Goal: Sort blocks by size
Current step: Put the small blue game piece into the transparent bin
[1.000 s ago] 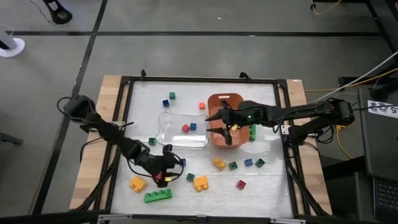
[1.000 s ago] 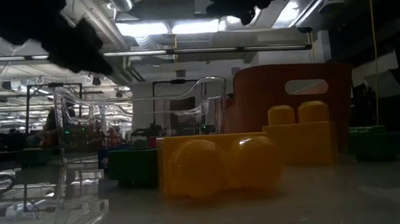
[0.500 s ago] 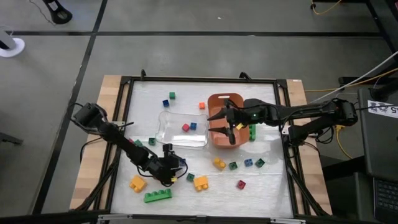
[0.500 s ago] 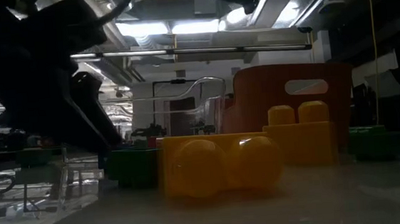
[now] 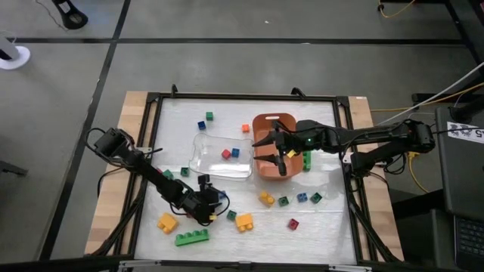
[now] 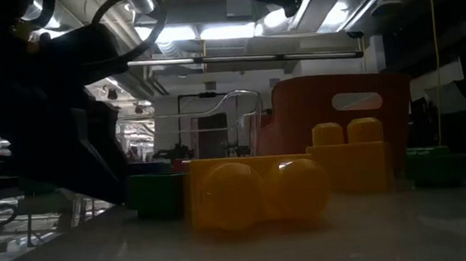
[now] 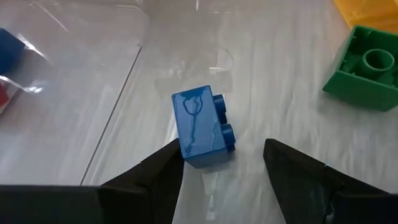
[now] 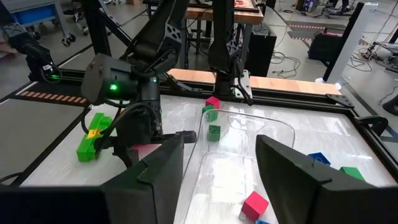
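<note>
The left gripper (image 7: 221, 168) sits low over the table with its jaws open, and a small blue brick (image 7: 202, 127) lies on its side just ahead of the fingertips, nearer one finger (image 7: 163, 167) than the other. Nothing is gripped yet. The main risk, as I judge it, is that the brick is off-centre: if the jaws close from here, the nearer finger may touch first and push or spin the brick on the slick tabletop (image 7: 280, 81) instead of pinching it. The brick also rests on its side, so the studs may face a pad and give a poor hold. Beyond the brick and to one side is the edge of the clear tray (image 7: 118, 74); a shove that way could wedge the brick against it. A green brick (image 7: 367, 71) lies well off to the other side, out of the way.

The right gripper (image 5: 277, 151) hovers over the orange bin (image 5: 265, 125), jaws open and empty, well away from the left one.

The wrist view alone shows the gap between brick and fingers. The high view hides the blue brick almost wholly under the left gripper (image 5: 204, 204), but it shows the remaining blocks scattered around it: a long green brick (image 5: 191, 237), yellow ones (image 5: 243, 221) and small cubes. The low view shows little but a yellow brick (image 6: 259, 191) close to the lens, with the left arm a dark mass behind.
</note>
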Motion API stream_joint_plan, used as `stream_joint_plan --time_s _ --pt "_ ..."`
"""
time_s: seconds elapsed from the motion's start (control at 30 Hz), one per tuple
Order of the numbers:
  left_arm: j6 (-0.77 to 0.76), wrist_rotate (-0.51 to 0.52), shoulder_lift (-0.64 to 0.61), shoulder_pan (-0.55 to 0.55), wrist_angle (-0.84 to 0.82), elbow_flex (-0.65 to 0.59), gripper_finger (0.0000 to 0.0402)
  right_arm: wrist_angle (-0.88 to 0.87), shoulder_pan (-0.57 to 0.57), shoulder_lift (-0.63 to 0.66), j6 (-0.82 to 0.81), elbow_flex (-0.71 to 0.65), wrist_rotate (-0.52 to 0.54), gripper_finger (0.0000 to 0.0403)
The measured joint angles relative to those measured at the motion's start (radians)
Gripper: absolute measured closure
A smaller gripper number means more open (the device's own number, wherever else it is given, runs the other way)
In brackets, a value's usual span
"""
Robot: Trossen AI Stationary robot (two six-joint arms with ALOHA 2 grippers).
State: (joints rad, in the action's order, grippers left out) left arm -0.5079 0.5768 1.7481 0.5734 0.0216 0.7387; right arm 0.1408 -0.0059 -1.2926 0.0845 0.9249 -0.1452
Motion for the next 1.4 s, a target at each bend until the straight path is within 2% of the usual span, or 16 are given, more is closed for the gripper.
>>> stream_joint_plan --time_s 0.3,0.47,0.7,0.83,0.9,1.1,1.4 --pt "-0.066 0.011 0.002 -0.005 0.004 0.0 0.0193 -0.012 0.0 0.0 0.0 0.0 -0.005 0.0203" --pt "-0.087 0.015 0.002 -0.024 0.023 0.0 0.0228 -0.013 0.0 0.0 -0.001 0.0 -0.018 0.0203" --pt "-0.095 -0.005 0.002 -0.033 0.035 0.0 0.0328 -0.02 0.0 0.0 -0.005 0.0 -0.188 0.0203" --pt "-0.095 -0.068 0.0 -0.032 0.118 -0.001 0.0329 -0.062 0.006 0.0 -0.025 0.0 -0.288 0.0203" --pt "-0.094 -0.098 -0.01 -0.032 0.169 -0.001 0.0329 -0.103 0.02 0.008 -0.033 0.0 -0.301 0.0203" --pt "-0.031 -0.11 -0.092 -0.039 0.238 -0.001 0.0329 -0.239 0.104 0.069 -0.034 0.0 -0.255 0.0204" --pt "0.189 -0.097 -0.288 -0.157 0.276 -0.001 0.0316 -0.507 0.301 0.083 -0.036 0.0 -0.031 0.0204"
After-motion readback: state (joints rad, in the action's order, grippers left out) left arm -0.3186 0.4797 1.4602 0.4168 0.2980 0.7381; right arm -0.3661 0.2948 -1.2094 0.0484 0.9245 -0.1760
